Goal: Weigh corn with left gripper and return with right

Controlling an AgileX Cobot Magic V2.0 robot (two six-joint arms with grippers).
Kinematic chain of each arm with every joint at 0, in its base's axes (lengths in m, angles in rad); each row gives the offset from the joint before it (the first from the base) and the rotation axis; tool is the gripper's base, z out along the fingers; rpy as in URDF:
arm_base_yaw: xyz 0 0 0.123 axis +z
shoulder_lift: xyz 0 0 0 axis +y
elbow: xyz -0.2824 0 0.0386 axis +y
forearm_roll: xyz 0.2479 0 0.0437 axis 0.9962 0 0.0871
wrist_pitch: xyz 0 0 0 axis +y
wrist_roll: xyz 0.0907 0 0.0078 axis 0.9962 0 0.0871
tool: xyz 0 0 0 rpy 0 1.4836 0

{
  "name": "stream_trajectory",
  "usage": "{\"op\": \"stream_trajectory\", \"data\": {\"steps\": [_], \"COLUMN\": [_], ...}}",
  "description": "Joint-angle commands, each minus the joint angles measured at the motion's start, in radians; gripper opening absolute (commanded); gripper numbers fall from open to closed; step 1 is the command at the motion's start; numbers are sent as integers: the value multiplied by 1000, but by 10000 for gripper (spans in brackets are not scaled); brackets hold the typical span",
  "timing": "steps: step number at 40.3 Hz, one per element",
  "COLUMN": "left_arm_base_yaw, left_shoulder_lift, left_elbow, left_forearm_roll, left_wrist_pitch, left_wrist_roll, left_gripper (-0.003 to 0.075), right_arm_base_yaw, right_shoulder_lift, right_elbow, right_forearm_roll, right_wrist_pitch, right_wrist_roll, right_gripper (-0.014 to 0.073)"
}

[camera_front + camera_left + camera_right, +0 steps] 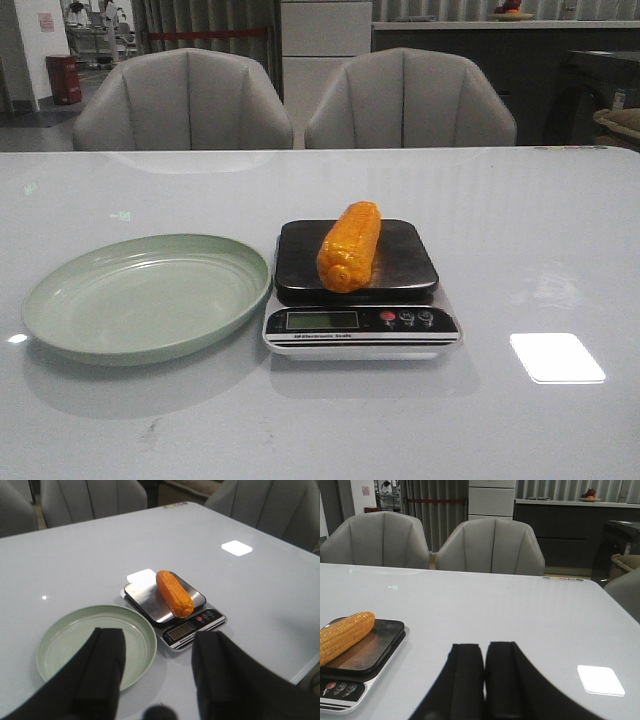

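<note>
The orange-yellow corn (350, 246) lies lengthwise on the dark platform of the kitchen scale (360, 322) at the table's middle; it also shows as the corn (174, 593) and the corn (344, 636) in the wrist views. My left gripper (160, 637) is open with nothing between its fingers, held back from the scale (192, 629) and above the near side of the green plate (60, 630). My right gripper (484, 649) is partly open and empty, hovering over bare table to the right of the scale (342, 690). Neither gripper appears in the front view.
An empty pale green plate (60, 300) sits just left of the scale, its rim nearly touching it. Two grey chairs (185, 100) stand behind the table's far edge. A bright light patch (556, 357) reflects on the table at right.
</note>
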Motion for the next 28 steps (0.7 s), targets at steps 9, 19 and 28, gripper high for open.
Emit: {"op": "stream_trajectory", "data": {"steps": [9,19,28], "left_arm_base_yaw": [-7,-7,-7], "left_shoulder_lift": [-224,-265,-265], "left_elbow": [29,31,31], "left_forearm_roll": [53,58,58], "left_wrist_pitch": [2,17,8], "left_wrist_roll": [-3,-3,-3], "left_gripper": [115,114,114], "right_arm_base_yaw": [-8,-7,-7], "right_shoulder_lift": [-18,92,320], "right_elbow": [2,-157,-360], "right_forearm_roll": [-14,-13,-13], "right_wrist_pitch": [-238,-36,128], "right_wrist_roll": [0,17,17], "right_gripper": [178,178,178]}}
